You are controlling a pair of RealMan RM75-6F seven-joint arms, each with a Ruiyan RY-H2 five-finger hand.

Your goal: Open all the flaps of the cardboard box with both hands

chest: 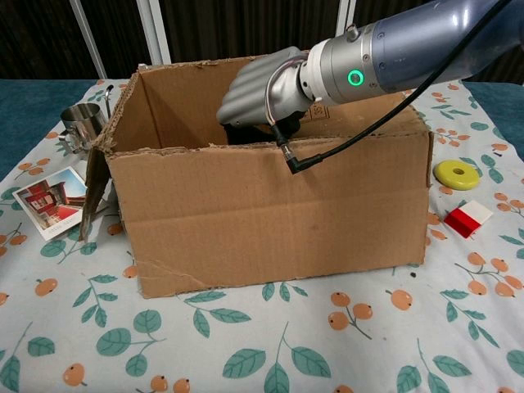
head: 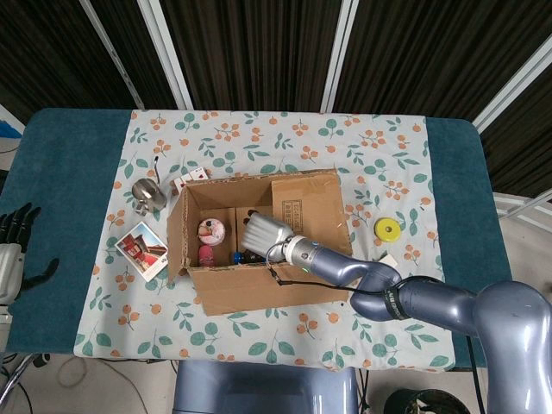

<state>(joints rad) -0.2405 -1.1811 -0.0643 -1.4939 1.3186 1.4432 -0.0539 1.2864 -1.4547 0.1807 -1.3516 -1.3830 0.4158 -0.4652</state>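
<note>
My surface point(head: 69, 172) wears a floral cloth point(head: 259, 138). On it sit the cardboard box point(head: 259, 285) mid-frame, a metal cup point(head: 148, 195) and photo card point(head: 142, 250) at left, and a yellow ring point(head: 387, 228) at right.

Hidden fingers, cropped hand
The right hand's point(head: 263, 233) fingers vanish inside the cardboard box point(chest: 270, 205); the left hand point(head: 12, 252) is cut by the frame edge.
</note>
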